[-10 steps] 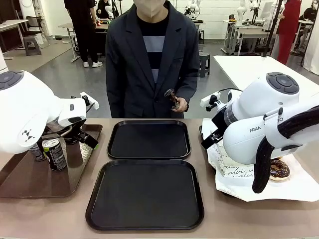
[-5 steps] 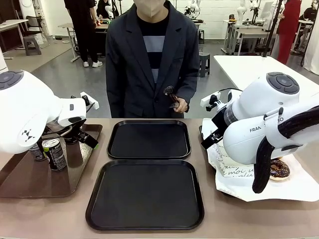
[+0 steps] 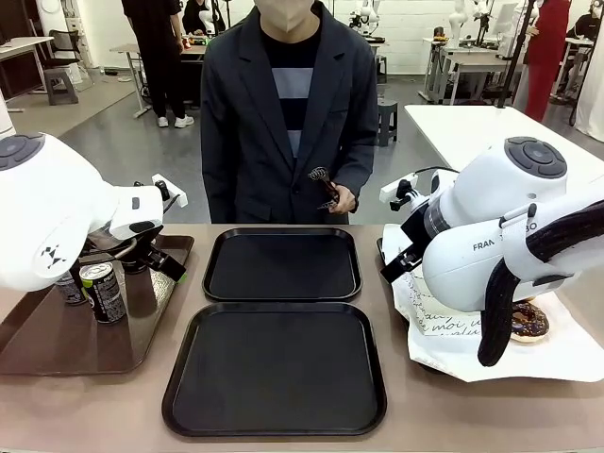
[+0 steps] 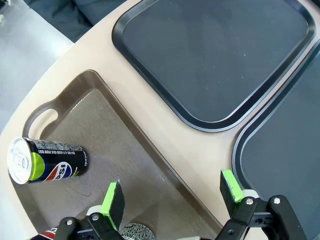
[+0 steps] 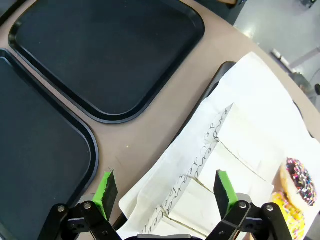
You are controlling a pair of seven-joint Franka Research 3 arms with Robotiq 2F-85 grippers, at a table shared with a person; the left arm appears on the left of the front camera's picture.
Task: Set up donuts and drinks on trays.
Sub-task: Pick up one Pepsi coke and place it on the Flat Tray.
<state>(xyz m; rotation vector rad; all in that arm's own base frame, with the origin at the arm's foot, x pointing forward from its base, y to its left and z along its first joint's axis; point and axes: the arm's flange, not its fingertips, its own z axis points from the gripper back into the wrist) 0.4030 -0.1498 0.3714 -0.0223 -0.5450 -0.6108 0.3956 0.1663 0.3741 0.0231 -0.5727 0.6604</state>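
Tan table (image 3: 94, 406), two black trays (image 3: 278, 368); left pincer (image 4: 171, 186) apart over brown tray (image 4: 115, 145) (Pepsi can (image 4: 47, 160) on it), right pincer (image 5: 165, 182) apart

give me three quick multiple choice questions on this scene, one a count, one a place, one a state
1. How many black trays lie between the arms?
A) one B) two C) three
2. Where do the cans stand?
A) on the brown tray B) on the near black tray C) on a chair
3. How is the left gripper?
A) shut on a can B) shut on a donut C) open, holding nothing

Answers:
1 B: one tray lies behind the other, and both are bare.
2 A: the cans stand on the brown tray at the robot's left.
3 C: its green pads stand apart with nothing between them.
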